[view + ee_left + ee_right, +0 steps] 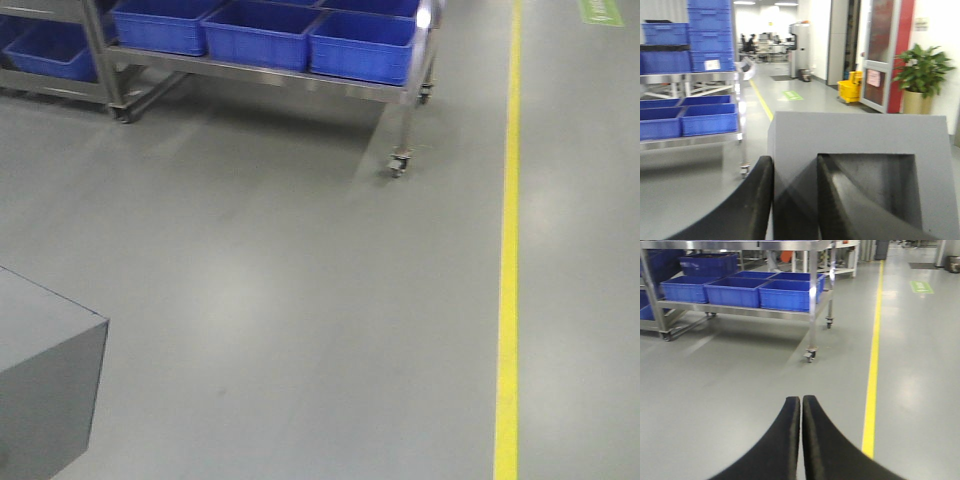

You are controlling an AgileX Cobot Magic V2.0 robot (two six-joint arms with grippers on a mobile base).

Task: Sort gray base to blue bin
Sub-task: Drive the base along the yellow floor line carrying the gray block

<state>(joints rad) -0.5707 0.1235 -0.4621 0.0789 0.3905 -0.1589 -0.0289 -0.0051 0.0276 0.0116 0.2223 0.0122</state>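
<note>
The gray base fills the left wrist view, with its square recess at the lower right. My left gripper is shut on the base's wall, one finger outside it and one inside the recess. A corner of the base also shows at the lower left of the front view. Several blue bins stand side by side on the low shelf of a steel cart ahead; they also show in the left wrist view and the right wrist view. My right gripper is shut and empty above the floor.
The steel cart rolls on casters on the gray floor. A yellow floor line runs along the right. More blue crates are stacked high. A yellow mop bucket and a potted plant stand by a door.
</note>
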